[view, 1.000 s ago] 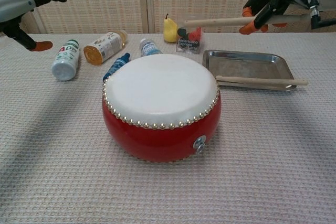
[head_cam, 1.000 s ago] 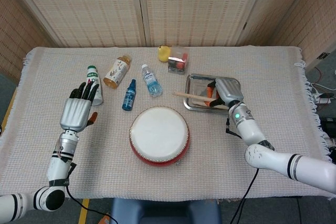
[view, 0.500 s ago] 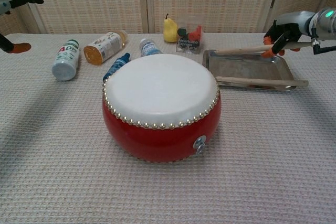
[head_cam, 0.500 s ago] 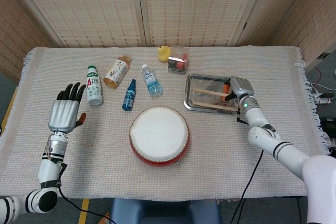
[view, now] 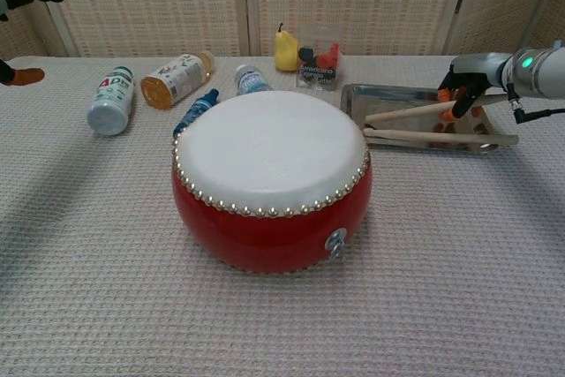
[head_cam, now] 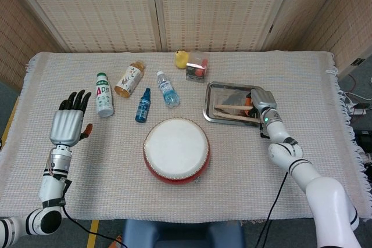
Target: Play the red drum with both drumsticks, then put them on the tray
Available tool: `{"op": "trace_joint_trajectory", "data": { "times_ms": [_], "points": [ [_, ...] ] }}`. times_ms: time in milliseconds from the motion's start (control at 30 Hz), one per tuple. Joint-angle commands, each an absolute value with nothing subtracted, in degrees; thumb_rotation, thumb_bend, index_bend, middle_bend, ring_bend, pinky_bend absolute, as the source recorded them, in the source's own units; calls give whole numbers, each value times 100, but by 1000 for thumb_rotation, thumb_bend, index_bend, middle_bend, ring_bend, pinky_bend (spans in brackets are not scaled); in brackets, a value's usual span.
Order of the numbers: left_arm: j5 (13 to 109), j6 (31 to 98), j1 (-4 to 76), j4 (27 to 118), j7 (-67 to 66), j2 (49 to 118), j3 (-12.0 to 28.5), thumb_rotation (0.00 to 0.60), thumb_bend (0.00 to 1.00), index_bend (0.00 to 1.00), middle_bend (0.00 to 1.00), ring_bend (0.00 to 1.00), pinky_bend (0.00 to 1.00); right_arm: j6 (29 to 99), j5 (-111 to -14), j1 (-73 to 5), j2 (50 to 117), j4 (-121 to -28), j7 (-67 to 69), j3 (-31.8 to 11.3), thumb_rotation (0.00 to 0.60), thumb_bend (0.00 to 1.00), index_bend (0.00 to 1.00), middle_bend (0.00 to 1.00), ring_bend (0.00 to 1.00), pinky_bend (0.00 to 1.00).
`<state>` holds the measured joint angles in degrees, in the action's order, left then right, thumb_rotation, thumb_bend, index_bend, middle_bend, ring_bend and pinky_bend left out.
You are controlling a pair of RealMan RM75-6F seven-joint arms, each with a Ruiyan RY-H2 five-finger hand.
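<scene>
**Me:** Right hand (head_cam: 260,100) is down at the right end of the tray (view: 359,99), fingers wrapped round the second drumstick (view: 408,112), tip already inside. First drumstick (view: 439,137) lies along the tray's near edge. Left hand (head_cam: 65,125) is spread, holding nothing, by the table's left edge.

**Them:** So nearly done?

**Me:** Looks like it. Just let go and lift off. Red drum (head_cam: 176,150) sits front-centre on a woven cloth (head_cam: 244,190), rattan screens (head_cam: 203,4) behind.
</scene>
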<state>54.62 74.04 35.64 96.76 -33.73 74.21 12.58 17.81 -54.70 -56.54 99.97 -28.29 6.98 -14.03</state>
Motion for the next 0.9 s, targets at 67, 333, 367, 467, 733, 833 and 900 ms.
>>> {"op": "trace_joint_trajectory", "data": {
  "times_ms": [67, 333, 367, 467, 733, 833, 900],
  "points": [
    [5479, 7405, 3549, 9680, -3342, 7405, 1273, 600, 339, 0, 0, 0, 168, 1834, -5703, -5647, 9993, -2822, 958, -1526, 600, 274, 329, 269, 203, 377],
    [5521, 7364, 3516, 9669, -3255, 7352, 1288, 600, 339, 0, 0, 0, 169, 1752, -5930, -5638, 9825, -2984, 995, -1537, 600, 13, 133, 200, 125, 268],
    [5526, 7361, 3513, 9665, -3243, 7352, 1290, 600, 339, 0, 0, 0, 168, 1757, -5934, -5637, 9811, -3009, 975, -1537, 600, 3, 104, 190, 115, 254],
    [5549, 7346, 3501, 9649, -3213, 7351, 1282, 600, 339, 0, 0, 0, 168, 1819, -5931, -5610, 9732, -3157, 918, -1551, 600, 0, 73, 176, 100, 236],
    [5722, 7279, 3382, 9594, -2709, 7232, 1318, 600, 338, 0, 4, 0, 170, 3178, -6127, -5008, 8540, -5200, 647, -1635, 600, 35, 122, 176, 110, 237],
    [5846, 7271, 3280, 9454, -2371, 7170, 1312, 600, 338, 1, 29, 0, 174, 4203, -6195, -4526, 7929, -6289, 86, -1547, 600, 160, 167, 176, 122, 237],
    [5908, 7266, 3204, 9375, -2157, 7139, 1296, 600, 339, 19, 49, 0, 178, 4758, -6152, -4217, 7580, -6937, -247, -1505, 600, 187, 193, 176, 127, 237]
  ]
}}
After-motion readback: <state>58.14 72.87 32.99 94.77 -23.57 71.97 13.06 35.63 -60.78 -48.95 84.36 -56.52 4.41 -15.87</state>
